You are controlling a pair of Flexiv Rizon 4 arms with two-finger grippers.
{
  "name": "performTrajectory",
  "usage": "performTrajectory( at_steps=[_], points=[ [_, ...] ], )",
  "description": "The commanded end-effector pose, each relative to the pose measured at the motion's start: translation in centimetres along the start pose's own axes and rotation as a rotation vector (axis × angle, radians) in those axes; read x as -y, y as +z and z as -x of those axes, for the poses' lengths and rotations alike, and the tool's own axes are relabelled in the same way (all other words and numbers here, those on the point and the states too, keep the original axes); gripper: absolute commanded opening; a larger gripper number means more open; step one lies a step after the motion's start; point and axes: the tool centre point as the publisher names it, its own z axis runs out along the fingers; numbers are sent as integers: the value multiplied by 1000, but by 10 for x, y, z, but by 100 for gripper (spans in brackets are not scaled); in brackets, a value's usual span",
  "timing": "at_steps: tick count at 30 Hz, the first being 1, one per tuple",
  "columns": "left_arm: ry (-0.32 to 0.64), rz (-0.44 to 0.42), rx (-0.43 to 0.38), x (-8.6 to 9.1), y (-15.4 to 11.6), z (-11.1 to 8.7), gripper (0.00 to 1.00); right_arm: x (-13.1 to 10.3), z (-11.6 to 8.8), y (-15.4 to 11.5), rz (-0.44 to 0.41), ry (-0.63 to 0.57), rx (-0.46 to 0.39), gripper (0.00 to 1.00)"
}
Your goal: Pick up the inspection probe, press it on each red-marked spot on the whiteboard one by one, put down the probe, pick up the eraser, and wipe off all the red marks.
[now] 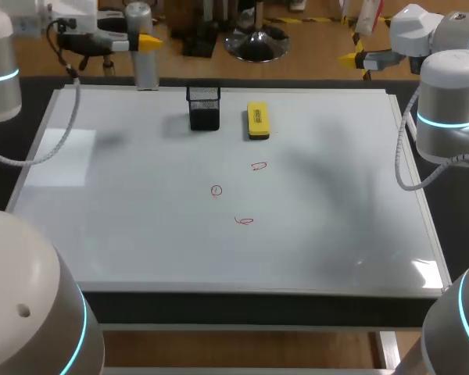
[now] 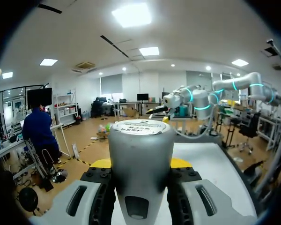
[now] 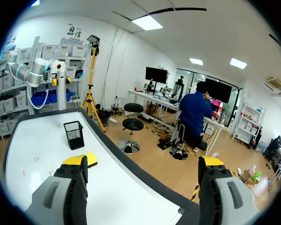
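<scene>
My left gripper (image 1: 144, 41) is shut on the grey cylindrical probe (image 1: 143, 58), which it holds upright in the air near the whiteboard's (image 1: 141, 226) far left edge. In the left wrist view the probe (image 2: 140, 159) fills the gap between the yellow-tipped fingers (image 2: 180, 162). Three red marks (image 1: 259, 166) (image 1: 216, 190) (image 1: 244, 221) sit mid-board. The yellow eraser (image 1: 258, 120) lies at the far middle. My right gripper (image 1: 358, 64) hangs open past the far right corner, holding nothing. The right wrist view shows that gripper (image 3: 143, 161) with its fingers wide apart, the eraser (image 3: 90, 159) and a red mark (image 3: 36, 159) beyond.
A black mesh holder (image 1: 204, 108) stands left of the eraser on the far part of the board; in the right wrist view the holder (image 3: 73, 135) sits beyond the eraser. The board's raised frame (image 1: 422, 211) runs along the right side.
</scene>
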Motion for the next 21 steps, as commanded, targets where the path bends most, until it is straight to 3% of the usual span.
performTrajectory(
  at_steps=[1,8,21],
  points=[
    [11,-10,22,-9,-22,-13,0,0,1,0,-1,0,-1,100],
    [-10,-18,65,-31,-48,-19,0,0,1,0,-1,0,-1,100],
    [-2,10,94,-50,-75,-23,0,0,1,0,-1,0,-1,100]
  ],
)
